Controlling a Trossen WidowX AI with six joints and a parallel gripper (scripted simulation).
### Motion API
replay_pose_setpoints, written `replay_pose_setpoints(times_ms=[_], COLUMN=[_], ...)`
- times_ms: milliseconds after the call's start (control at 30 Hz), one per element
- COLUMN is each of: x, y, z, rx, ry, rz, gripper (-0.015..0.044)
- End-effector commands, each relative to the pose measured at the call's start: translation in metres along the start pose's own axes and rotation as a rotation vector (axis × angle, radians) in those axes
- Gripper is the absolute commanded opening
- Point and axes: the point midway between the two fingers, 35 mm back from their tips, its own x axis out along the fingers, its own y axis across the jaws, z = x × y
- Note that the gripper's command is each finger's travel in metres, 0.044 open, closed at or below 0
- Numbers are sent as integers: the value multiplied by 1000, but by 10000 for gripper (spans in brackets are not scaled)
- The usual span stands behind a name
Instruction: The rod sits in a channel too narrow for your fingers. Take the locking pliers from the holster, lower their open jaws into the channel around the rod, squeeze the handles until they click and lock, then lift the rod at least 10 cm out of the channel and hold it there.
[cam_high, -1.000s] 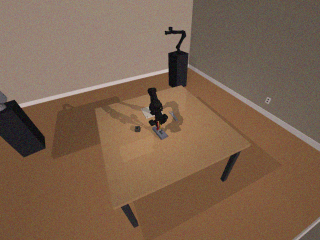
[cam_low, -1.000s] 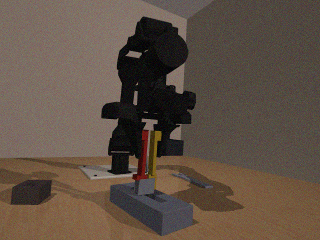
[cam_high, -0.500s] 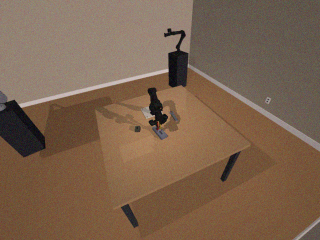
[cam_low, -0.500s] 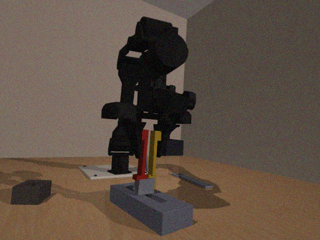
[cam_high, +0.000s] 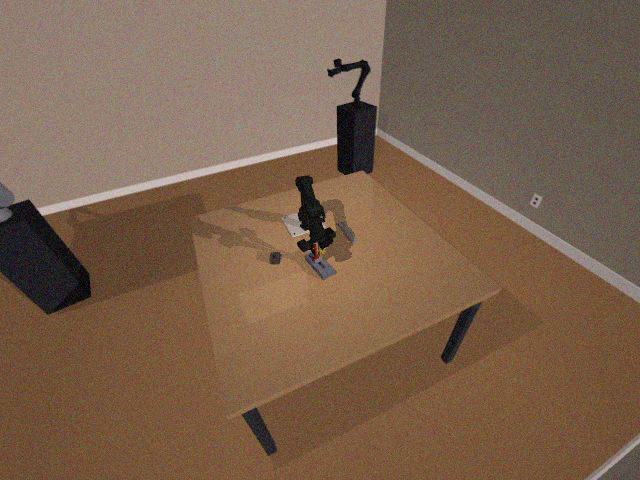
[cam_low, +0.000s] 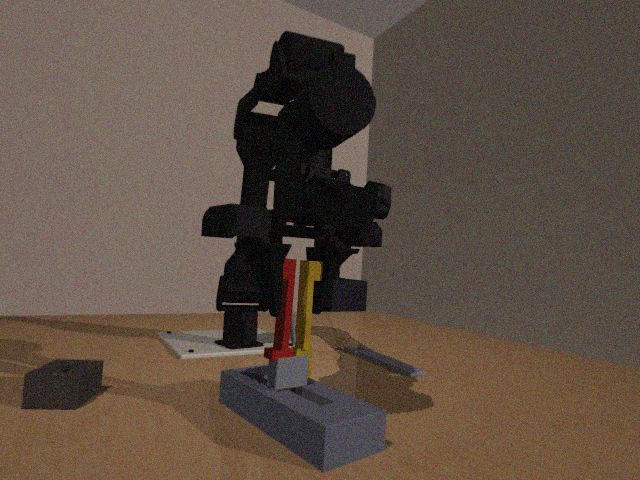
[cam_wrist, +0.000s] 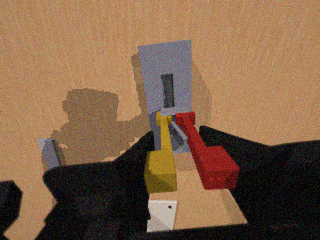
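Two upright plier handles, red (cam_high: 316, 252) (cam_low: 284, 310) (cam_wrist: 218, 167) and yellow (cam_high: 320, 253) (cam_low: 306, 310) (cam_wrist: 161, 167), are clamped between my gripper's (cam_high: 316, 245) (cam_low: 297, 297) (cam_wrist: 176, 137) jaws, near the counter's (cam_high: 330, 330) (cam_low: 516, 413) (cam_wrist: 260, 60) middle.

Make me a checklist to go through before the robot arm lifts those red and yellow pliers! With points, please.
1. Gripper (cam_low: 298, 294) (cam_wrist: 176, 132) shut on the pliers (cam_low: 283, 315) (cam_wrist: 165, 135): ok, the red and yellow handles are between its fingers.
2. Pliers upright: ok, the handles rise above the gray block (cam_high: 326, 271) (cam_low: 351, 439) (cam_wrist: 175, 60).
3. Jaws down at the channel (cam_low: 315, 396) (cam_wrist: 168, 90): cannot tell, the pliers' gray middle piece hides them.
4. Rod between the jaws: cannot tell, I can't make it out.
5. Handles locked: cannot tell, a gap shows between them, but no lock can be seen.
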Motion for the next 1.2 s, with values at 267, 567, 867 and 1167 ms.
replay_pose_setpoints(times_ms=[267,567,867,1167], x=[-10,-15,-20,-25], y=[-3,-4,-5,-6], z=[2,2,3,3], rx=[-1,-1,-1,0], ry=[-8,-7,-7,-7], rz=[2,6,10,14], gripper=[108,108,108,108])
